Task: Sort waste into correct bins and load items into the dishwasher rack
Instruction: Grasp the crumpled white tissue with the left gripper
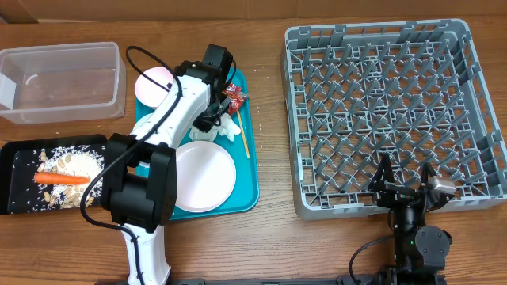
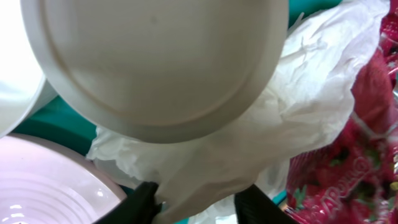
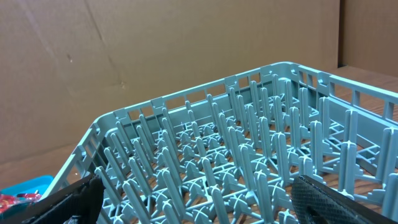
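Left hand [image 2: 198, 206] closing on crumpled white paper napkin [image 2: 261, 137] at round white plate [image 2: 155, 56] rim on teal plastic tray [image 1: 250, 166], waste first; right hand [image 1: 405, 174] idle, wide open, holding nothing, by grey plastic dishwasher rack [image 1: 475, 47].

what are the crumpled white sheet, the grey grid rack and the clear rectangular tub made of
The crumpled white sheet looks like thin tissue paper: matte, with soft creases. The grey grid rack seems to be moulded plastic, with a slight sheen and uniform pegs and ribs. The clear rectangular tub is probably translucent plastic; the wooden table shows through it.
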Motion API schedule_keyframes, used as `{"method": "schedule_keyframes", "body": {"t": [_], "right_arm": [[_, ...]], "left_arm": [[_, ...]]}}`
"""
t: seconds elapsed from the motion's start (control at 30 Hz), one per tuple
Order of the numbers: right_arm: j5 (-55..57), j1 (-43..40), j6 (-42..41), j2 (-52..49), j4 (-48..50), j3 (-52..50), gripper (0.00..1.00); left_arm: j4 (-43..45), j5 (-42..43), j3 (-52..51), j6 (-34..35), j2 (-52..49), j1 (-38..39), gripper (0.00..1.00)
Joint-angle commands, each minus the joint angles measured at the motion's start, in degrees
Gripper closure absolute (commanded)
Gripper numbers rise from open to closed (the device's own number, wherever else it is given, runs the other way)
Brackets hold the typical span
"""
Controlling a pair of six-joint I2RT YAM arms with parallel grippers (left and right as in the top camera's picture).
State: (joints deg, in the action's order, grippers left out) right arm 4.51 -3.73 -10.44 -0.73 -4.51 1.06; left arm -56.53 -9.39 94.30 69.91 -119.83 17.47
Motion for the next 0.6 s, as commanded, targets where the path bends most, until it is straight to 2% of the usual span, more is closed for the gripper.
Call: {"method": "schedule_keyframes", "body": {"t": [0.0, 0.03, 0.13, 0.57], "right_arm": [[0.4, -0.3, 0.4, 0.6, 0.2, -0.6, 0.00], [0.4, -0.3, 0.4, 0.6, 0.2, -0.6, 0.00], [0.4, -0.3, 0.4, 0.6, 0.2, -0.6, 0.00], [0.4, -0.3, 0.4, 0.6, 0.2, -0.6, 0.00]], "left_arm": [[0.0, -1.6, 0.3, -2.3, -1.0, -0.6, 0.70], [0.0, -1.5, 0.3, -2.8, -1.0, -0.6, 0.74], [0.0, -1.4, 0.3, -4.4, -1.0, -0.6, 0.96], [-0.8, 6.4, 0.4, -9.4, 1.6, -0.5, 0.96]]}}
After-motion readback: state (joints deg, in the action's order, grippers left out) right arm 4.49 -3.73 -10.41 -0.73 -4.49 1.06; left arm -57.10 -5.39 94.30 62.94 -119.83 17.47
